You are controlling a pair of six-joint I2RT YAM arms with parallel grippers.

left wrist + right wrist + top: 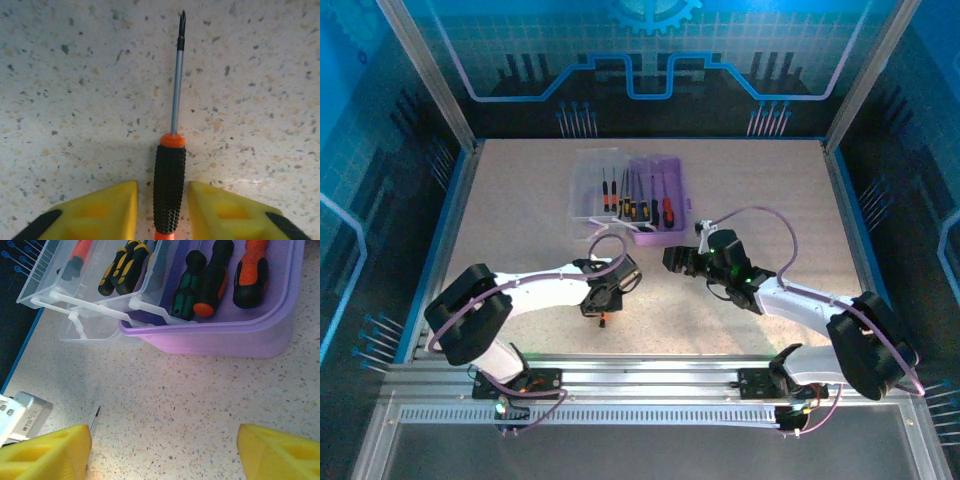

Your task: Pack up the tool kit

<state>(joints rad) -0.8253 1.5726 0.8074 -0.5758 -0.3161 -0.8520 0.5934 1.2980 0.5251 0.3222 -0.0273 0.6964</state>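
Note:
The purple case (672, 238) sits open at the table's middle back, its clear lid (586, 186) folded out to the left, and several screwdrivers (642, 207) lie inside. One orange-black screwdriver (170, 190) lies on the table, tip pointing away. My left gripper (162, 210) is down over it, open, with a yellow finger (112, 210) on each side of the black handle and a small gap on both sides. My right gripper (162, 450) hangs open over bare table just in front of the purple case (225, 340), holding nothing.
The clear lid (65, 285) overhangs the case's left side and holds yellow-black screwdrivers (117, 270). The loose screwdriver's tip (96, 417) and part of the left arm (22, 415) lie close to my right gripper's left finger. Metal frame posts edge the table.

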